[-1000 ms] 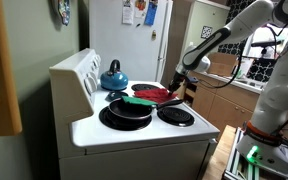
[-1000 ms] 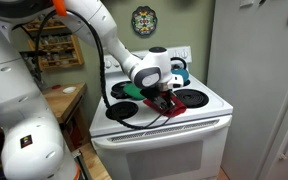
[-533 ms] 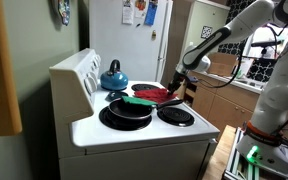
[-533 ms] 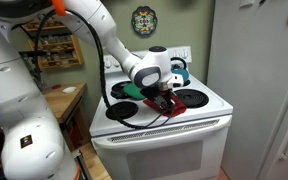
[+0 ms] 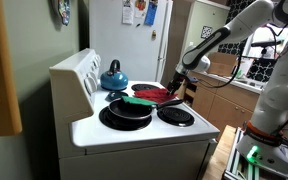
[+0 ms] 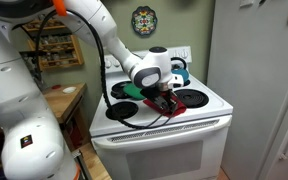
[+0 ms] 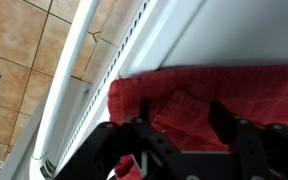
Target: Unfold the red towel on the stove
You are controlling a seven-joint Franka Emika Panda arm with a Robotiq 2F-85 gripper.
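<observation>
The red towel (image 7: 194, 100) lies crumpled on the white stove (image 5: 144, 135), near its front edge, and it fills part of the wrist view. It also shows in both exterior views (image 5: 154, 95) (image 6: 174, 108). My gripper (image 7: 179, 120) hangs right over it, open. A raised fold of the red towel lies between the two black fingers (image 7: 227, 120), which stand apart from it. In both exterior views the gripper (image 5: 176, 88) (image 6: 162, 98) sits low at the towel's edge.
A black pan (image 5: 126, 112) with a green item (image 5: 137, 100) on it sits beside the towel. A blue kettle (image 5: 113, 75) stands on a back burner. A fridge (image 5: 134, 30) stands behind the stove. Tiled floor (image 7: 24, 50) shows below the stove front.
The arm and the towel stand as before in both exterior views. The jaws are too small there to compare.
</observation>
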